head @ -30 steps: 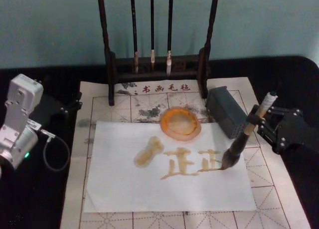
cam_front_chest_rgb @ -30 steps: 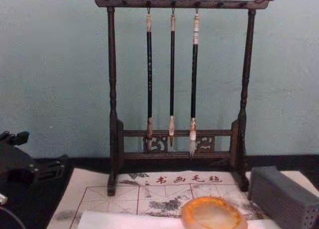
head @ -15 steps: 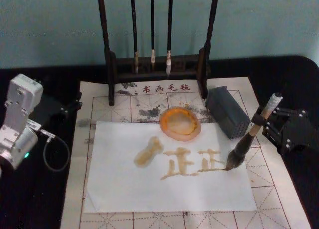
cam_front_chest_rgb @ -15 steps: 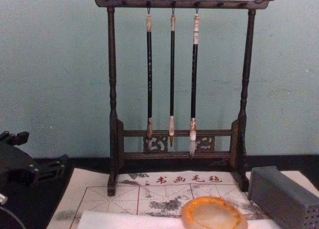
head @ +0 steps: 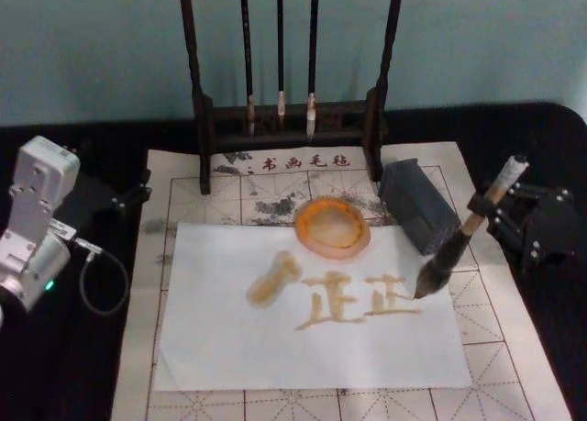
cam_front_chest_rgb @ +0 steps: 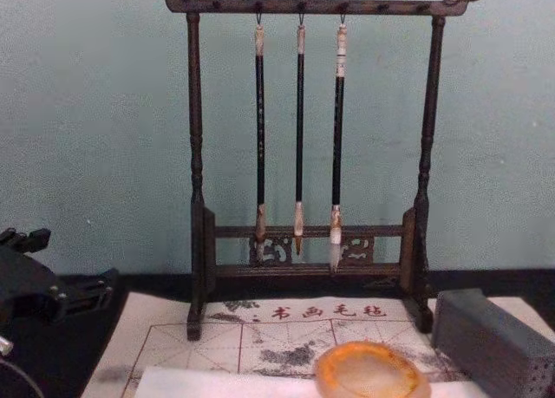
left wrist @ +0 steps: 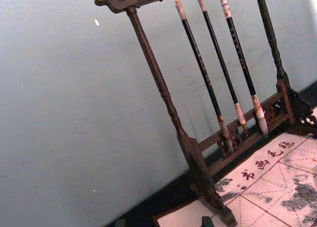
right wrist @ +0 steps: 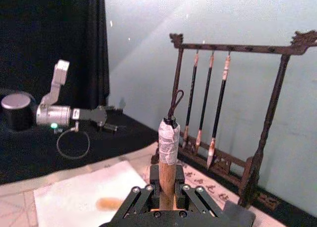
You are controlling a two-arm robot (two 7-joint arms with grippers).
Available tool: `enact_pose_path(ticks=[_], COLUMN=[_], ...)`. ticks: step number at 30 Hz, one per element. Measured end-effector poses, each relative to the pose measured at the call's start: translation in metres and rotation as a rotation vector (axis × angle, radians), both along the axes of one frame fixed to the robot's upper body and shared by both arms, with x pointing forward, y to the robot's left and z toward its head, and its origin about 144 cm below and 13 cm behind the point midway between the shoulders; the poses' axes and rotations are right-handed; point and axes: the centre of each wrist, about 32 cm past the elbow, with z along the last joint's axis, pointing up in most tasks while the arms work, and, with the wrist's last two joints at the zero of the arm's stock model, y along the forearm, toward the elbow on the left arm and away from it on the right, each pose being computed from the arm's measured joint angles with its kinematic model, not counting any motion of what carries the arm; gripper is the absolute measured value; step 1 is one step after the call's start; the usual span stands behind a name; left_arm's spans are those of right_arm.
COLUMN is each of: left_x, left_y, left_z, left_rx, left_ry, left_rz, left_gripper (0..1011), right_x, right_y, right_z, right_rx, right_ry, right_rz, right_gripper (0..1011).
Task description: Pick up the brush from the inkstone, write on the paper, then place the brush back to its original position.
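Bristles of the large tan-handled, black-shafted calligraphy brush [head: 456, 245] hang tilted over the right edge of the white paper sheet [head: 229, 338], beside amber characters [head: 358, 302], apart from the round orange inkstone dish [head: 332, 227]. The black right gripper [head: 488, 207] pinches its handle. The left gripper [head: 136, 190] sits parked at the left, fingers spread.

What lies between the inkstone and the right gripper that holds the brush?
In the head view, the grey perforated block lies between the inkstone and the right gripper, which is shut on the brush. The left gripper rests far left.

Orange-amber inkstone [head: 332, 226] (pale centre), white paper [head: 229, 348], grey block [head: 417, 205]
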Motion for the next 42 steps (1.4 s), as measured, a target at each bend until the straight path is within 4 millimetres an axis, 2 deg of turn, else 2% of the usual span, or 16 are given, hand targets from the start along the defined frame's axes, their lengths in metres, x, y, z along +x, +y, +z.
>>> enact_pose_path(ticks=[15,29,42], left_x=[0.000,0.000,0.000], left_y=[0.000,0.000,0.000], left_z=[0.000,0.000,0.000], left_rx=[0.000,0.000,0.000], left_ry=[0.000,0.000,0.000], left_rz=[0.000,0.000,0.000], left_gripper=[1001,1001,1001], right_x=[0.018,0.042,0.067], right_y=[0.016,0.046,0.070], right_z=[0.009,0.014,0.018], right_rx=[0.166,0.385,0.505], right_ry=[0.050,0.158,0.313], right_rz=[-0.053,-0.184,-0.272], right_gripper=[187,187,187])
